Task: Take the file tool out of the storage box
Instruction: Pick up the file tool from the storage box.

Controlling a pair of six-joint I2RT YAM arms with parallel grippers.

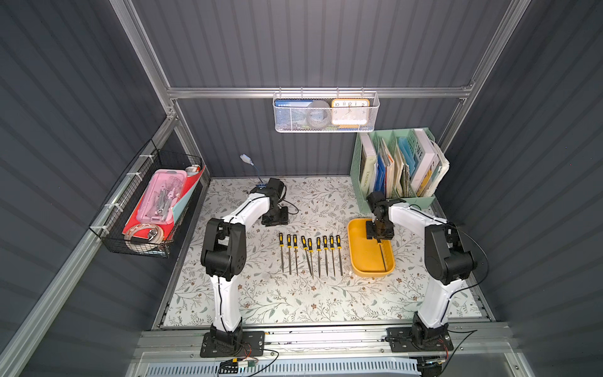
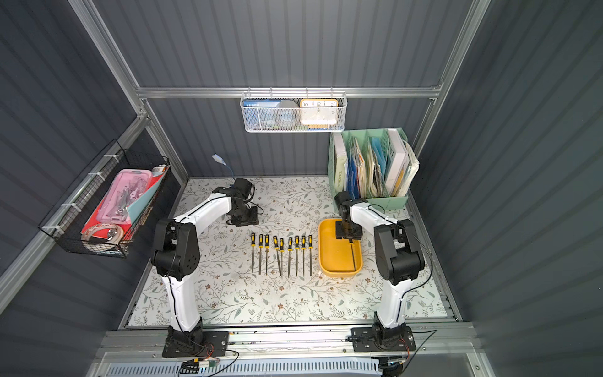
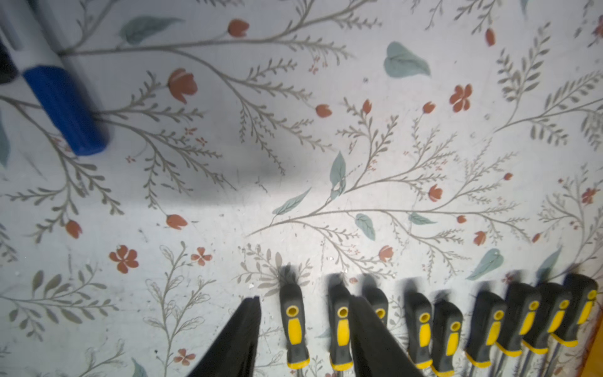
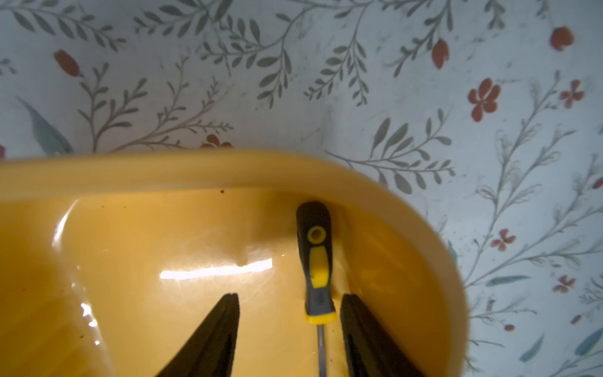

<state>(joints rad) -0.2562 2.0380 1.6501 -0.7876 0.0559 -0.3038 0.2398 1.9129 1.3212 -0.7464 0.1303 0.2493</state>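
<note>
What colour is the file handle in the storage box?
File handle: dark grey with yellow insert and collar. Best in right wrist view.

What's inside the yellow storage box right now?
One file, lying along a side wall of the storage box. In both top views the right pincer covers its handle, and the floor beneath is hidden.

File (image 4: 315, 261) lies close along one tray (image 4: 195, 169) wall: narrow gap that side, wide bare floor on the other. Row of files (image 1: 310, 254) crowds mat (image 1: 293, 303) beside tray.
</note>
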